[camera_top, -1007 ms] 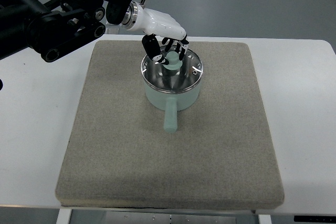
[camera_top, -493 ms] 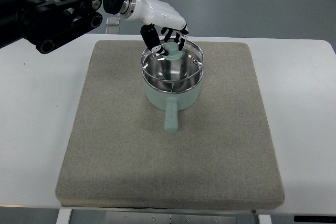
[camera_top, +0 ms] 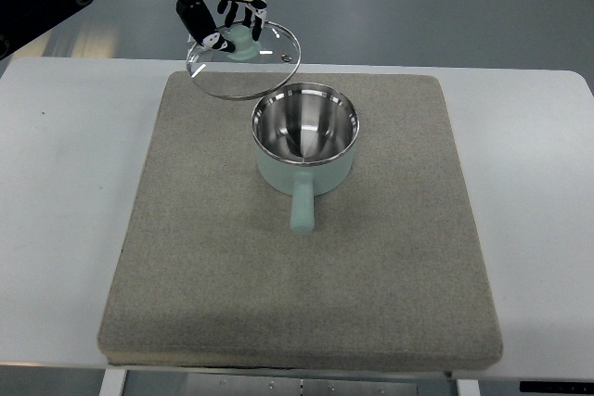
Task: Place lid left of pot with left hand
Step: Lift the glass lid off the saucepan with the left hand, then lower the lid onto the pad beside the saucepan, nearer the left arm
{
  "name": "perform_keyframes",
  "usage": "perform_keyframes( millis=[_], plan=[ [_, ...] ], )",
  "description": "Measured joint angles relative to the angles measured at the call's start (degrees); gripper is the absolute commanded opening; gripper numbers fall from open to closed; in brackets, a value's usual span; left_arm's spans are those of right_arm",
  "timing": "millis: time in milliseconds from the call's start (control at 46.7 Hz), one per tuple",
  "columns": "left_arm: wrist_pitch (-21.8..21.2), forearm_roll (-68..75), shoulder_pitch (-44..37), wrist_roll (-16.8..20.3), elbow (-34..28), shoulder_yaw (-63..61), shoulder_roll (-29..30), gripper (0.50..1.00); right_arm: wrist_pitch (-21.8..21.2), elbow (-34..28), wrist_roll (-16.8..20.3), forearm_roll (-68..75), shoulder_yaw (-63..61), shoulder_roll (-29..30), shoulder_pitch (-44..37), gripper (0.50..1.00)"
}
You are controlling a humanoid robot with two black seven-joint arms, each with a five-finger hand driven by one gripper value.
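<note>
Lid's off the pot now, up from its seat half a second ago, so lift is done and transfer left is next. Left robot hand (camera_top: 223, 8) at 11 o'clock, fingers clamped on the knob; lid (camera_top: 244, 63) hangs tilted under it, airborne. Pot (camera_top: 304, 141) open, centre of mat (camera_top: 186, 257) on tabletop (camera_top: 65, 210).

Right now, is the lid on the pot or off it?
Off. The left hand holds the lid by its knob, up-left of the pot, whose steel interior shows uncovered.
</note>
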State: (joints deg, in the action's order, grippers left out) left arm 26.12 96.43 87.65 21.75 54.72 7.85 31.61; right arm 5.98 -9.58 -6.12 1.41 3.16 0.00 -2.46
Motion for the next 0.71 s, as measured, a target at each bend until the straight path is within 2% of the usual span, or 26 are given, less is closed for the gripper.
perform_keyframes(
  millis=[300,493,621,707],
  plan=[
    [-0.7,-0.01,-3.54,0.24,1.25,-0.24,8.57,0.5,0.0,0.0,0.04,0.0,0.0,0.0,0.0,0.921],
    [-5.41,0.76,-8.75,0.22,1.09,-0.3,9.34,0.5,0.0,0.0,0.05,0.0,0.0,0.0,0.0,0.921],
    [-6.35,1.08,-11.44,0.13,0.94,-0.3,8.83,0.5,0.0,0.0,0.06,0.0,0.0,0.0,0.0,0.921],
    [-8.46,1.57,-13.41,-0.01,0.67,-0.27,8.29,0.5,0.0,0.0,0.05,0.0,0.0,0.0,0.0,0.921]
  ],
)
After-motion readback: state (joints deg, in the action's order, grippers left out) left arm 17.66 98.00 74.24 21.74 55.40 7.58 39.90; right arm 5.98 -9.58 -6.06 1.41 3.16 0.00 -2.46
